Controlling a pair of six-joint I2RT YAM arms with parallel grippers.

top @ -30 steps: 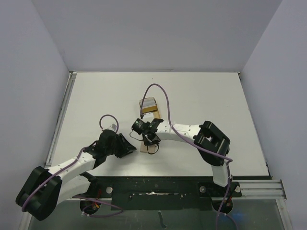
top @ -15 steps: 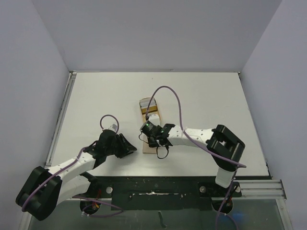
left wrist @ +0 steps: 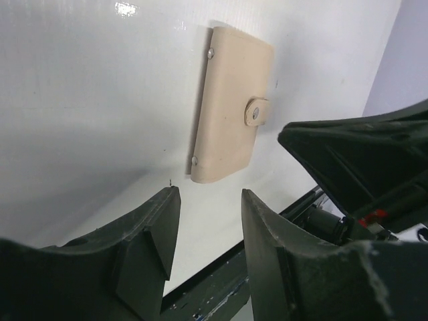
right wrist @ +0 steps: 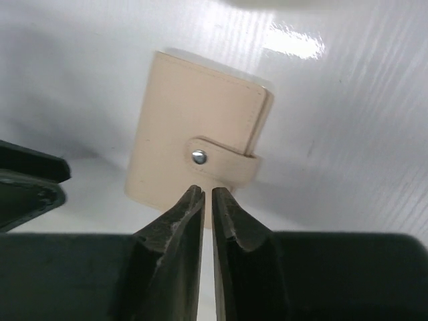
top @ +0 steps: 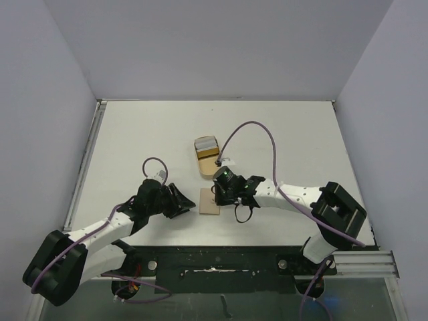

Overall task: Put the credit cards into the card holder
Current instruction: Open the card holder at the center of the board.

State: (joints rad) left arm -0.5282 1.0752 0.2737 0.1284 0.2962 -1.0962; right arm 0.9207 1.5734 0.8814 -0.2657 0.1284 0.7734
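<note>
From above you see the holder (top: 210,201) lying closed on the table (top: 134,134), near its front edge and between the two grippers. The left gripper (top: 182,202) is just to its left and the right gripper (top: 219,195) is over its right edge. Only this view gives you the tray (top: 204,164) farther back, with the cards (top: 208,143) stacked at its far end. The top one looks pale, with a gold one under it. How many there are you cannot tell. Neither wrist camera shows the tray or the cards.

Your left wrist view shows what the top view does not: the tab (left wrist: 257,110) folded across the holder and closed on its round snap (left wrist: 255,115). The left fingers (left wrist: 150,234) stand moderately apart with bare table between them. They are clear of the holder and grip nothing. The right arm's dark body cuts in at the right of that picture.

Your right wrist view shows that gripper's fingers (right wrist: 180,227) drawn almost together, leaving only a thin slit with nothing visible in it. Their tips sit over the holder's near edge, just below the tab. Whether they touch the leather you cannot tell. From above, these fingers are hidden under the wrist.
</note>
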